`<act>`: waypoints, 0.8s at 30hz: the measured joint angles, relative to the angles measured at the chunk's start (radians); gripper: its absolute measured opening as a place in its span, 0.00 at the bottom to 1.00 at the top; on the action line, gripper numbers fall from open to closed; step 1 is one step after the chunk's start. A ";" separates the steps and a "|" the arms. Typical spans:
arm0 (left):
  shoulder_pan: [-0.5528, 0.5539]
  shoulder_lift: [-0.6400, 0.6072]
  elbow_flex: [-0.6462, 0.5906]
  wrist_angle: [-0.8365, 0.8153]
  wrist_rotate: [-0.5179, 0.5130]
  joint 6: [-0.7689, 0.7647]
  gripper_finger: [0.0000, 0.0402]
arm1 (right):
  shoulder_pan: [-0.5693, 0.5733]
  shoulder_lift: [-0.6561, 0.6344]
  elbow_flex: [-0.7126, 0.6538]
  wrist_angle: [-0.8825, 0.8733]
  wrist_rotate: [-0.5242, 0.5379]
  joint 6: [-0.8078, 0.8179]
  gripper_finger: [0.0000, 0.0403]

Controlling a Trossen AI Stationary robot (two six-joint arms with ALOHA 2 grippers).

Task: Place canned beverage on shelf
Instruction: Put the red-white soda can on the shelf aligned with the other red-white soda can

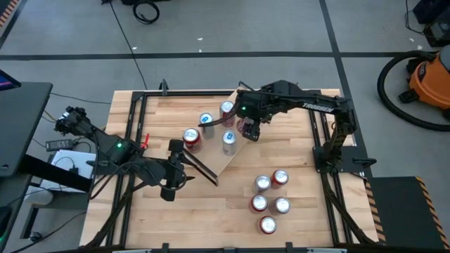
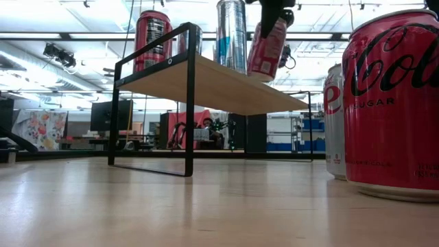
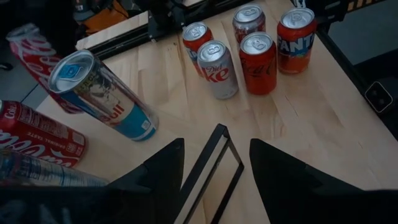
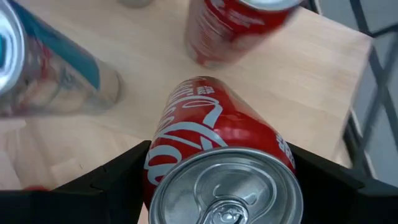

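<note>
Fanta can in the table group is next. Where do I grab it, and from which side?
Grip the Fanta can by its round side wall just under the rim, coming down from above. It stands upright at the group's end. The Coca-Cola can crowds one side, so set the fingers on the flanks facing bare table.

We see red can, white script, silver top, between dark fingers of right gripper. Shelf pale wood, black frame. Slim can blue-silver. Fanta can orange.
</note>
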 joint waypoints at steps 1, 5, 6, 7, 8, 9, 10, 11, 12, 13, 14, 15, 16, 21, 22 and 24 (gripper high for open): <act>0.000 0.000 0.000 0.000 0.000 -0.003 0.48 | 0.000 0.000 -0.009 0.006 -0.007 -0.006 0.81; 0.000 0.000 0.000 -0.002 0.000 -0.010 0.48 | 0.000 0.000 -0.038 0.027 -0.030 -0.014 0.81; 0.000 0.000 0.000 -0.002 0.000 -0.010 0.48 | 0.000 0.000 -0.045 0.031 -0.030 -0.016 0.81; 0.000 0.000 0.000 -0.002 0.000 -0.010 0.48 | 0.000 0.000 -0.052 0.034 -0.029 -0.017 0.81; 0.000 0.000 0.000 -0.002 0.000 -0.010 0.48 | 0.000 -0.001 -0.059 0.039 -0.029 -0.017 0.81; 0.000 0.000 0.000 -0.002 0.000 -0.011 0.48 | 0.000 0.000 -0.064 0.044 -0.030 -0.018 0.81; 0.000 0.000 0.000 -0.002 0.000 -0.011 0.48 | 0.000 0.000 -0.068 0.048 -0.030 -0.019 0.81; 0.000 0.001 0.000 -0.002 0.000 -0.011 0.48 | 0.000 0.000 -0.073 0.054 -0.029 -0.022 0.81; 0.000 0.001 0.000 -0.001 0.000 -0.011 0.48 | 0.000 -0.001 -0.080 0.062 -0.031 -0.026 0.81; 0.000 0.001 0.000 -0.001 0.000 -0.011 0.48 | -0.001 -0.001 -0.087 0.069 -0.034 -0.030 0.81; 0.000 0.001 0.000 -0.001 0.000 -0.011 0.48 | -0.003 -0.002 -0.093 0.079 -0.038 -0.033 0.81; 0.000 0.001 0.000 -0.002 0.000 -0.012 0.48 | -0.005 -0.004 -0.099 0.084 -0.043 -0.035 0.81; 0.000 0.001 0.000 -0.001 0.000 -0.014 0.48 | -0.007 -0.004 -0.103 0.090 -0.044 -0.036 0.81; 0.000 0.001 0.000 -0.002 0.000 -0.017 0.48 | -0.013 -0.005 -0.106 0.097 -0.047 -0.041 0.81; 0.000 0.001 -0.001 -0.002 0.000 -0.018 0.48 | -0.013 -0.005 -0.106 0.098 -0.047 -0.042 0.81; 0.000 0.001 -0.001 -0.002 0.000 -0.018 0.48 | -0.014 -0.005 -0.107 0.101 -0.046 -0.043 0.83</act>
